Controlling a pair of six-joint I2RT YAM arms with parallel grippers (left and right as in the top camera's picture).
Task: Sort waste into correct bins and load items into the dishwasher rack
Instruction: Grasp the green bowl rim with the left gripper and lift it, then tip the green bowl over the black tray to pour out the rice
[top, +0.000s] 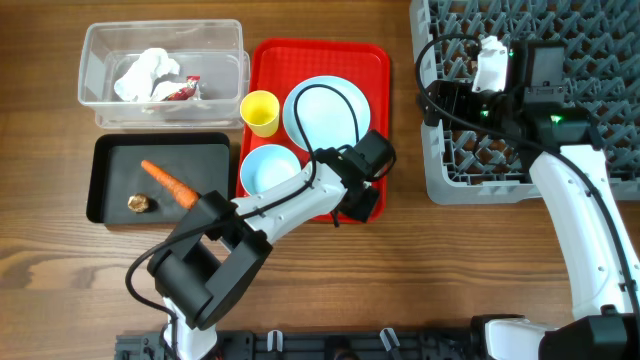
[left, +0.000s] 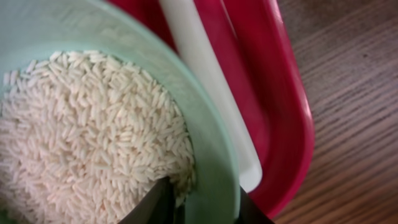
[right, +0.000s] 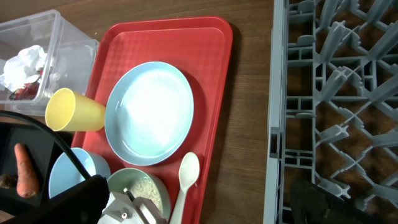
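Observation:
My left gripper is closing on the rim of the pale green bowl, one finger inside among the white rice grains and one outside. The bowl stands on the red tray's near right corner, with the white spoon beside it. On the same tray are the pale blue plate, the yellow cup and the pale blue bowl. Over the left part of the grey dishwasher rack hangs my right gripper, open and holding nothing.
The clear tub at the back left holds the crumpled napkin and the red wrapper. In front of it, the black tray holds the carrot piece and a brown scrap. The red tray lies between bins and rack.

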